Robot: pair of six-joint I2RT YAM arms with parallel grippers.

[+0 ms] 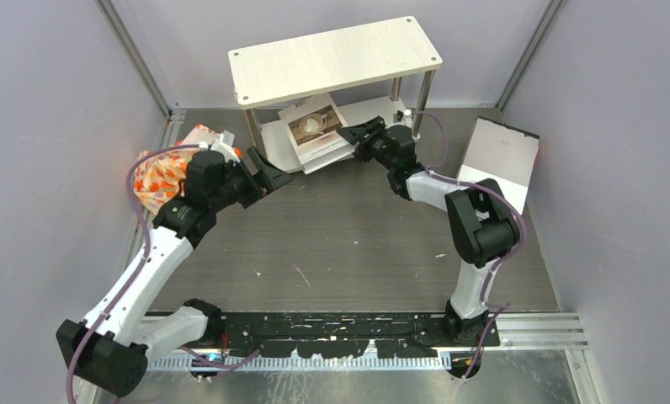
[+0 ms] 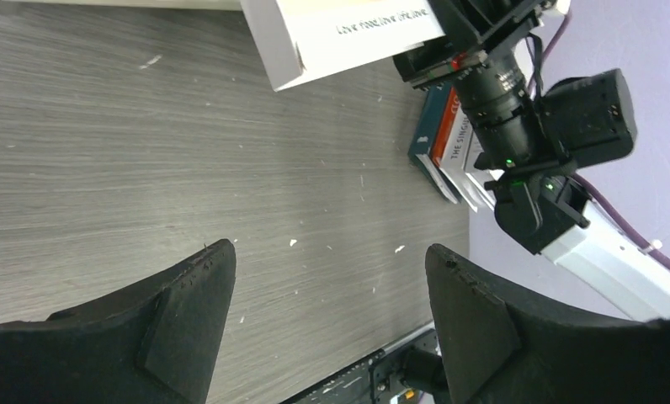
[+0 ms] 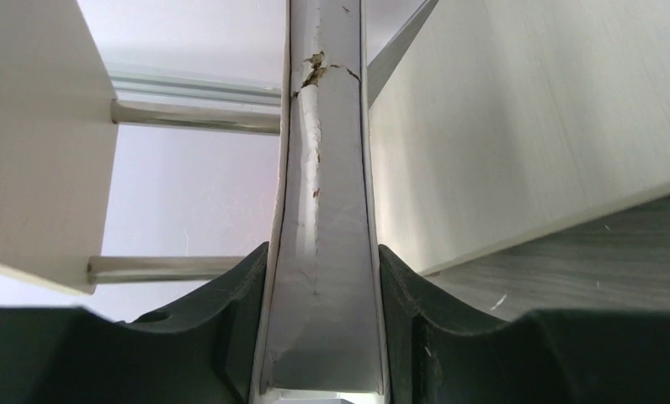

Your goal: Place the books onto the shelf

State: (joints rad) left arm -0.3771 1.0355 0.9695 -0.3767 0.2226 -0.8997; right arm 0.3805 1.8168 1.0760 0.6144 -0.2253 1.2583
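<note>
- The right arm rises from its base at the near edge of the tabletop (image 1: 340,244), bends at the elbow, and stretches its forearm towards the far edge and to the left, as far as the front of the shelf (image 1: 336,59).
- The right gripper (image 1: 349,133) is clamped on the coffee-cup book (image 1: 312,128). In the right wrist view the book (image 3: 323,168) is seen edge-on, with a finger pressed against each face.
- The coffee-cup book sits skewed in the lower tier's opening, level with the boards. Its far part is under the top board and its near part juts out over the tabletop. I cannot tell whether it rests on the lower board or is held just above it.
- The left arm folds back to an elbow at the near left corner. Its forearm then runs up along the left edge, and the wrist turns right towards the shelf.
- The left gripper (image 1: 273,175) is released, with its jaws wide apart and nothing between them. It hangs over bare tabletop just beside the book's near left corner.
- In the left wrist view, the book's white edge (image 2: 340,29) lies beyond the spread fingers (image 2: 188,295).
- The other books (image 1: 502,156) lie flat in a stack by the right wall, well apart from the shelf.
- An orange-and-white cloth (image 1: 159,178) lies bunched at the left edge, behind the left wrist.
</note>
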